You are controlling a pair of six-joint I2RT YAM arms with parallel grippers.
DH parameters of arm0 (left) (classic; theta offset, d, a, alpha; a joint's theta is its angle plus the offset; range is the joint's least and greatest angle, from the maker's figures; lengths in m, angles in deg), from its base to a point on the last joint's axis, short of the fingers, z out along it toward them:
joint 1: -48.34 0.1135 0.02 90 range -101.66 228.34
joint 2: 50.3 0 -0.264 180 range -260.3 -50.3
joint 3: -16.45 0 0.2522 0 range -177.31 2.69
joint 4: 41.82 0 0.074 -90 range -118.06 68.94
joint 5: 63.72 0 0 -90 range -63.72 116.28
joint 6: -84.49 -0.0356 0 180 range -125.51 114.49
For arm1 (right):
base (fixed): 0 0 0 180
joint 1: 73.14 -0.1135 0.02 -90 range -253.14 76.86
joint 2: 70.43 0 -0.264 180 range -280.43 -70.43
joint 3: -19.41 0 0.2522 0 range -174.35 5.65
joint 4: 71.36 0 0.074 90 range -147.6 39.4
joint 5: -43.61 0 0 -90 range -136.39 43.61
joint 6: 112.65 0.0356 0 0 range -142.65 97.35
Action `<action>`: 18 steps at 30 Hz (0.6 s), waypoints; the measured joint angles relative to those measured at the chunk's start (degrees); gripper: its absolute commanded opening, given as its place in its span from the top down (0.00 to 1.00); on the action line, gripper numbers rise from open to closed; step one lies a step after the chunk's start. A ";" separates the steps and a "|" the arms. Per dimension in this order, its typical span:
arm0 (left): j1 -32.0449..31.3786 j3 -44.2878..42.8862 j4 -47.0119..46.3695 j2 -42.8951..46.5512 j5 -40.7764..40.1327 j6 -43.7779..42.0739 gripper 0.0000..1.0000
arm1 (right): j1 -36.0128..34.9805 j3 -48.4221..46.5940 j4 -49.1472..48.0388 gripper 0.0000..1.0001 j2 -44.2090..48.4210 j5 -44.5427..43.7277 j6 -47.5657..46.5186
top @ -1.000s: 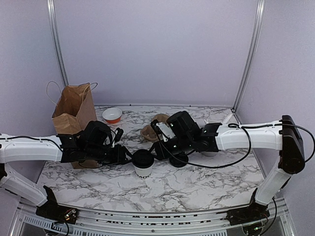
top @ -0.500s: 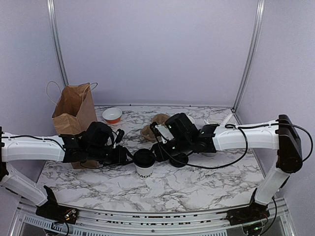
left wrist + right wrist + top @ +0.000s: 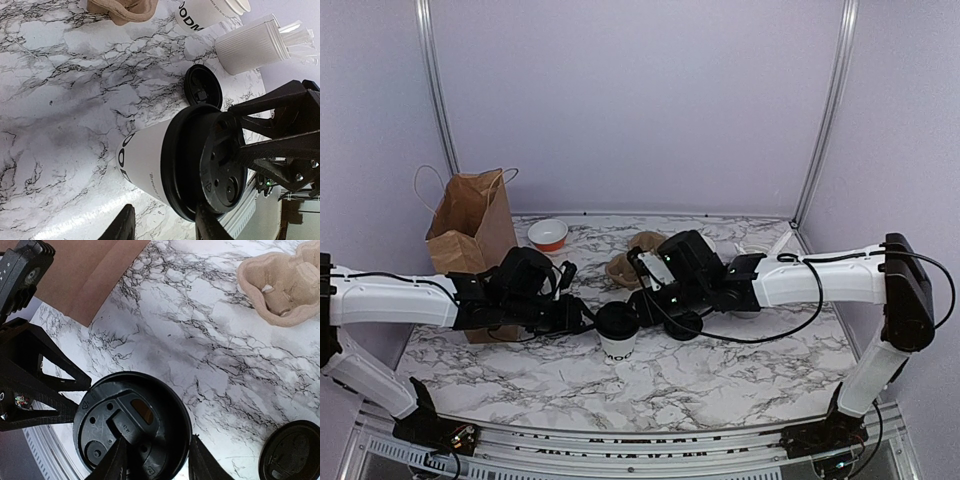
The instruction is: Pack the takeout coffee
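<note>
White paper cup (image 3: 616,346) (black lettering low down) stands upright, black lid (image 3: 617,320) on its rim.

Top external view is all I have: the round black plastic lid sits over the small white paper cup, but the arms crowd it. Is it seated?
Observer: In the left wrist view the black plastic lid laps its rim over the white paper cup along the visible side; the far side is hidden.
Operator: Is the right gripper clamping it?
Observer: No, its fingers are spread, tips at the lid's top face.
Operator: And the left gripper?
Observer: Fingers apart beside the cup's wall, not closed round it.
</note>
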 measured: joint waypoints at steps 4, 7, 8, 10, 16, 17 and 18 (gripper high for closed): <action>0.00 0.00 -0.63 -0.42 -0.11 -0.04 0.60 | 0.07 0.15 -0.35 0.60 0.00 -0.39 0.33; 0.00 0.00 -1.01 -0.70 -0.28 -0.11 0.60 | 0.07 0.17 -0.46 0.60 0.00 -0.70 0.44; 0.00 0.00 -1.20 -0.94 -0.59 -0.17 0.60 | 0.09 0.20 -0.50 0.60 0.00 -0.76 0.46; 0.00 0.04 -1.66 -1.95 -0.63 -0.20 0.60 | 0.07 0.55 -0.48 0.60 0.00 -0.76 0.48; 0.04 0.00 -2.49 -2.40 -0.66 -0.22 0.60 | 0.11 0.85 -0.85 0.60 0.00 -0.90 0.70; 0.04 0.00 -2.54 -2.43 -0.68 -0.22 0.60 | 0.11 0.85 -0.87 0.60 0.00 -0.90 0.72; 0.04 0.00 -2.58 -2.45 -0.68 -0.24 0.60 | 0.11 0.85 -0.87 0.60 0.00 -0.94 0.72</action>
